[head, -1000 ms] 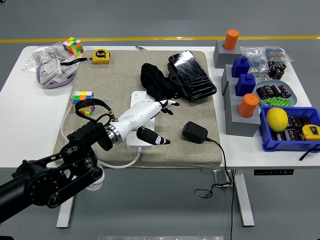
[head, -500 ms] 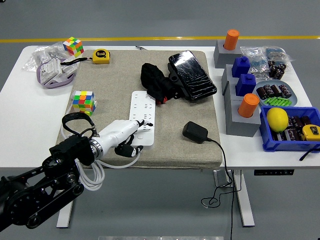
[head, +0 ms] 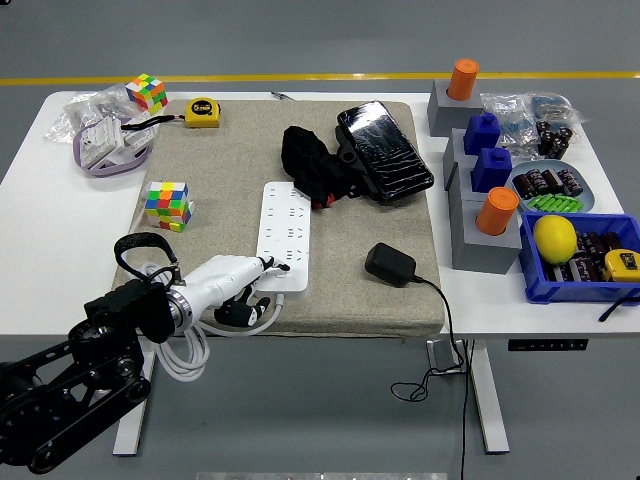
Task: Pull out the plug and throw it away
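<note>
Plug [head: 391, 264]: black, blocky adapter, cord trailing off the table edge, lying well right of the hand.
Left hand [head: 232, 281]: fingers fairly straight and close together, holding nothing.

Left arm [head: 70, 375] enters from the lower left corner, black, jointed, angled up and to the right toward the table's near edge. Its wrist carries a silver collar just behind the hand. Left hand [head: 232, 278] is white-shelled, extended forward and to the right, held low. Fingers [head: 268, 264] lie fairly straight and close together, dark-tipped, closed on nothing. Thumb hangs beneath the palm, slightly curled. Right arm is not visible.
</note>
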